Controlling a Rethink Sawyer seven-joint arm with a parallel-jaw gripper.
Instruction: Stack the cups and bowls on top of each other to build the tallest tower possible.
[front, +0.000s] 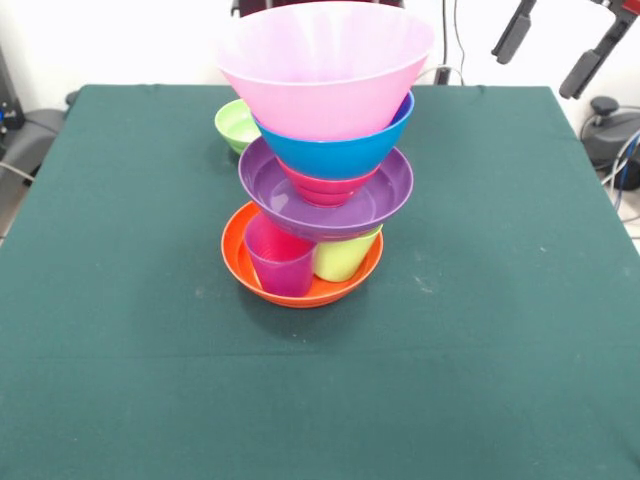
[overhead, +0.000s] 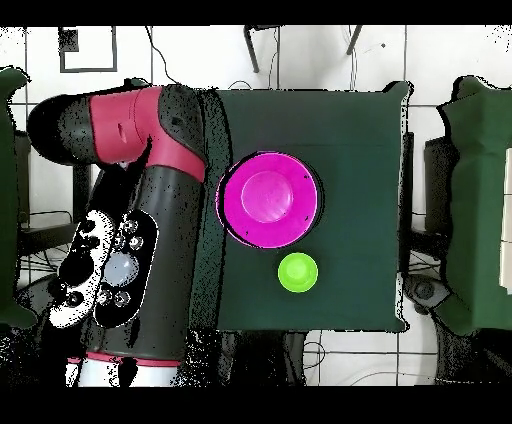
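The tower (front: 320, 160) stands upright, long axis vertical, big pink bowl (front: 326, 65) mouth-up on top, the gripper (front: 560, 45) spread apart beside it.

Before me the tower (front: 320, 160) stands mid-table (front: 120, 300): two cups (front: 280, 258) in the bottom bowl (front: 300, 290), apparently bearing four nested bowls; a small bowl (front: 235, 125) sits behind.

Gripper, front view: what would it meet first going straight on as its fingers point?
The open black gripper would probably meet the dark green table cloth, right of the multicoloured plastic tower; depth is unclear.
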